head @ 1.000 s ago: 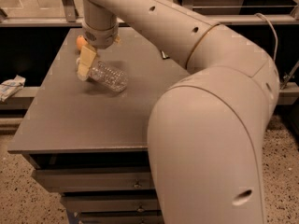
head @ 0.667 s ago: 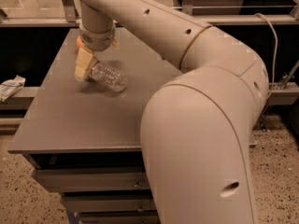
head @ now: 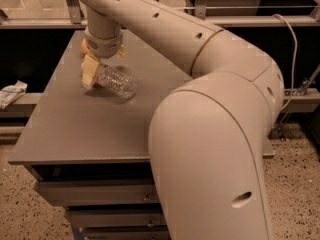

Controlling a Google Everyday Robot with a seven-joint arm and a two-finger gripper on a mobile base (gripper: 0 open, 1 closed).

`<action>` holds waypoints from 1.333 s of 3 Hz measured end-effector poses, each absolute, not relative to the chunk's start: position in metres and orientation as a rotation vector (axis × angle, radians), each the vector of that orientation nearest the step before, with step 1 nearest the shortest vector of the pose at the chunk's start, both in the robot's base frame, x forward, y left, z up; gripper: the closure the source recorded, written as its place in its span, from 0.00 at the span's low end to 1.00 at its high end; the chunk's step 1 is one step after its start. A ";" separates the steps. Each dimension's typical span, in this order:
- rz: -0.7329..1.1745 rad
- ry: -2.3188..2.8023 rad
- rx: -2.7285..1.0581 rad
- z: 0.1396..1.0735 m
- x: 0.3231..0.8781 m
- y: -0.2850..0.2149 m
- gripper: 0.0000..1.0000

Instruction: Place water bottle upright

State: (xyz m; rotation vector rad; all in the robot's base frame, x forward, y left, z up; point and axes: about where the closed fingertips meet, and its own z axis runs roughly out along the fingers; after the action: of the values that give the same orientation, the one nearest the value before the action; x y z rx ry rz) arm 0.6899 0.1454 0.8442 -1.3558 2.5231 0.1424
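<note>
My gripper (head: 94,73) hangs near the table's (head: 75,131) far left corner, closing on the neck end of the water bottle (head: 118,83) — its body slants toward the table's middle. I judge the righting not yet begun — next, swing the neck above the base, then release.

The pincer (head: 94,73) at the table (head: 90,129) hides one end of the water bottle (head: 118,83).

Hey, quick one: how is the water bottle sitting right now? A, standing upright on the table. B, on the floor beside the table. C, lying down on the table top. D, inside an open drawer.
C: the water bottle lies lengthwise on the grey table, with the gripper at one end of it.
</note>
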 end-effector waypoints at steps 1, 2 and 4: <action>0.141 2.510 -1.332 0.852 0.694 0.146 0.48; 0.140 2.500 -1.317 0.858 0.697 0.145 0.71; 0.291 2.236 -1.280 0.913 0.704 0.111 1.00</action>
State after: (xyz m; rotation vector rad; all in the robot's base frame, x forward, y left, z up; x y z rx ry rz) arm 0.7036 0.1105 0.9128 -1.2802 2.2356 0.2909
